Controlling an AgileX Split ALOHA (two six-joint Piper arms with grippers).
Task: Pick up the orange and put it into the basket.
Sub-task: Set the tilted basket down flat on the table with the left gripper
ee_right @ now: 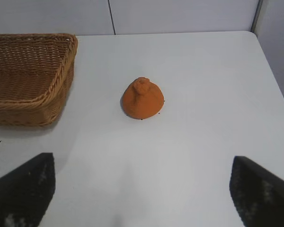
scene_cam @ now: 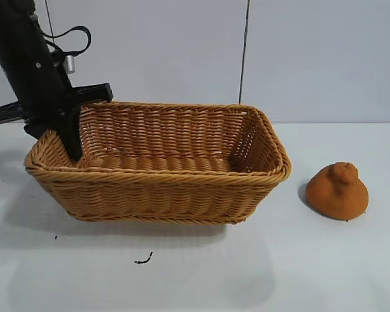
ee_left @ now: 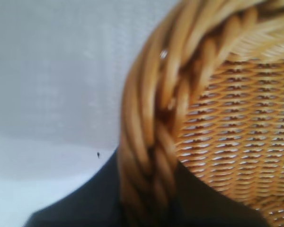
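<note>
From the outside camera I see my left hand (scene_cam: 73, 151) pointing steeply down at the left end of the large tan-brown woven wicker basket (scene_cam: 157, 195), one dark finger reaching down just inside its braided rim. The wrist camera on that arm shows the braided rim (ee_left: 154, 137) running right between the two dark fingers (ee_left: 80, 203), one on the outside of the wall and one on the inside, so I read the hand as nearly closed with the basket's rim pinched in it.

The dull-orange, dome-shaped orange (scene_cam: 338, 190) with its knobby bump on top sits on the white counter (scene_cam: 201, 273), off to the right of the basket and clearly apart from it, not inside. Nothing is touching it.

My right hand (ee_right: 142, 198) does not show in the outside view. Its own camera shows the two dark fingertips (ee_right: 26, 189) spread wide apart with nothing between them, held above the bare counter. From there the orange lies ahead on the counter, well short of the fingers, with the basket's corner off to one side.

A small dark speck (scene_cam: 143, 259) lies on the counter in front of the basket.
</note>
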